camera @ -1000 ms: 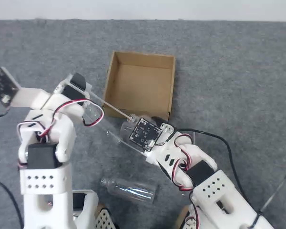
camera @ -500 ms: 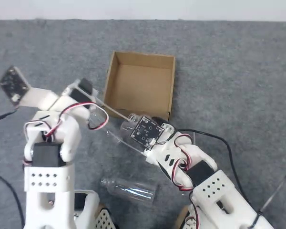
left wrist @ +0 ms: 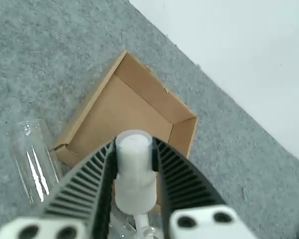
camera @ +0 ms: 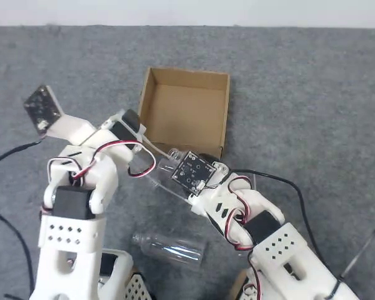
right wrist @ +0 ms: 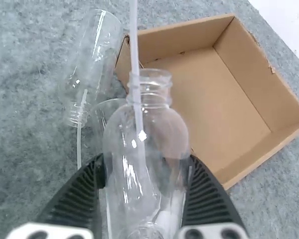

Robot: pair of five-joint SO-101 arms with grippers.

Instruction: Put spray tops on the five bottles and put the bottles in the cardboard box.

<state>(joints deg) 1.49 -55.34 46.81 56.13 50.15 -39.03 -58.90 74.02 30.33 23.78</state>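
Note:
My left gripper (left wrist: 134,149) is shut on a white spray top (left wrist: 135,172), held just off the near left corner of the open cardboard box (left wrist: 139,107). The top's thin tube (right wrist: 134,59) slants down into the open neck of a clear bottle (right wrist: 145,149). My right gripper (right wrist: 145,167) is shut on that bottle's body and holds it tilted, with the neck towards the box (right wrist: 214,94). In the high view the left gripper (camera: 136,128) and the right gripper (camera: 169,167) meet in front of the box (camera: 184,109).
A second clear bottle (right wrist: 89,64) without a top lies on the grey carpet beside the box's corner. Another bare bottle (camera: 169,247) lies near the front between the two arm bases. Open carpet spreads to the right of the box.
The left arm has swung to the right, towards the box and the held bottle, carrying the spray top with it. The right arm and its bottle have hardly moved.

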